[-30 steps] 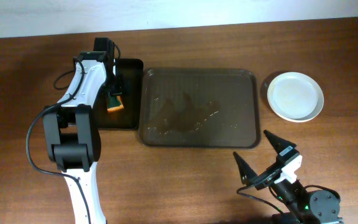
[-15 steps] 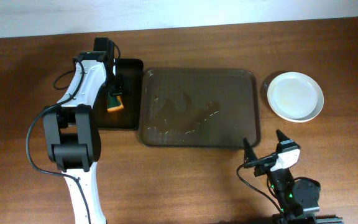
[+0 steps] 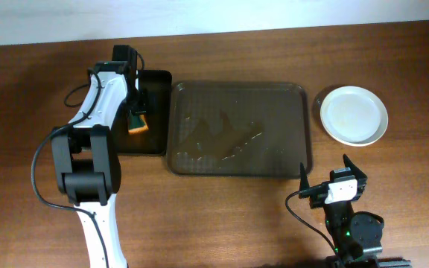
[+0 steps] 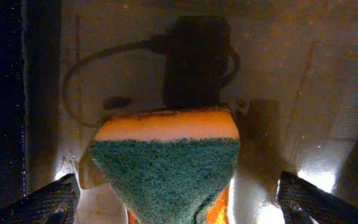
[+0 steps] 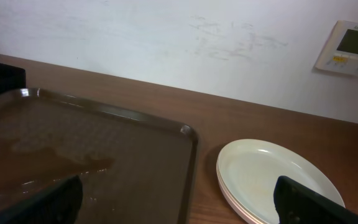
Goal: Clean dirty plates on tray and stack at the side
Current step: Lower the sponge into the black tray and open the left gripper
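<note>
The large dark brown tray (image 3: 237,128) lies mid-table with no plates on it, only wet smears; it also shows in the right wrist view (image 5: 92,162). The white plates (image 3: 354,115) sit in a stack right of the tray, plain white on top, also in the right wrist view (image 5: 278,180). My left gripper (image 3: 138,119) is open over the small black tray, its fingers (image 4: 179,208) either side of an orange and green sponge (image 4: 166,158) without gripping it. My right gripper (image 3: 326,179) is open and empty near the table's front edge, below the tray's right corner.
The small black tray (image 3: 149,112) lies left of the brown tray and holds the sponge (image 3: 138,123). A white wall with a wall panel (image 5: 348,48) stands behind the table. The left arm's base (image 3: 88,179) stands at the left.
My right gripper has moved lower and slightly to the right and turned upright. The left arm, sponge, tray and plates have not moved.
</note>
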You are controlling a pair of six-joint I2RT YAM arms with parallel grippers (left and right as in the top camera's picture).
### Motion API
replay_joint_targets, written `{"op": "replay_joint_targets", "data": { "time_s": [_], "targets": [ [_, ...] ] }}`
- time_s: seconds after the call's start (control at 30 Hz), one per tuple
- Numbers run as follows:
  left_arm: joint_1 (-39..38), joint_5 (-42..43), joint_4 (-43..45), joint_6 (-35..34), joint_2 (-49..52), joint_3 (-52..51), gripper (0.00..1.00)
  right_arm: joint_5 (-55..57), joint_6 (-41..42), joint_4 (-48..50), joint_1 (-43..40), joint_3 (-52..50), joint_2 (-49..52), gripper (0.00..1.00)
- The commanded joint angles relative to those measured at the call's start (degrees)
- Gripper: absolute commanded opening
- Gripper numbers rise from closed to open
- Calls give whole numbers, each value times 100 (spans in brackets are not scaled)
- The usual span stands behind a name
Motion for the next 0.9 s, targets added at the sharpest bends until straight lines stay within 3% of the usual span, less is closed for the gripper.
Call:
{"op": "replay_joint_targets", "data": {
  "time_s": [0.0, 0.2, 0.27, 0.43, 0.53, 0.7, 0.87],
  "targets": [
    [-2, 39, 2, 13, 50, -17, 100, 107, -15, -37, 37, -31, -61, 98],
    [-2, -9, -42, 13, 50, -17, 99, 107, -15, -37, 37, -31, -61, 98],
    [-2, -7, -577, 13, 50, -17, 100, 107, -13, -37, 37, -31, -61, 98],
    [-31, -4, -686, 13, 48, -17, 99, 107, -13, -37, 37, -31, -61, 98],
    [-74, 461, -184, 9, 37, -17, 100, 109, -13, -37, 37, -31, -61, 98],
    [-540, 483, 892, 13, -374, -17, 100, 109, -13, -37, 37, -31, -61, 98],
    [-640, -407, 595, 15, -1316, -17, 100, 107, -15, -37, 37, -31, -61, 98]
  ]
}}
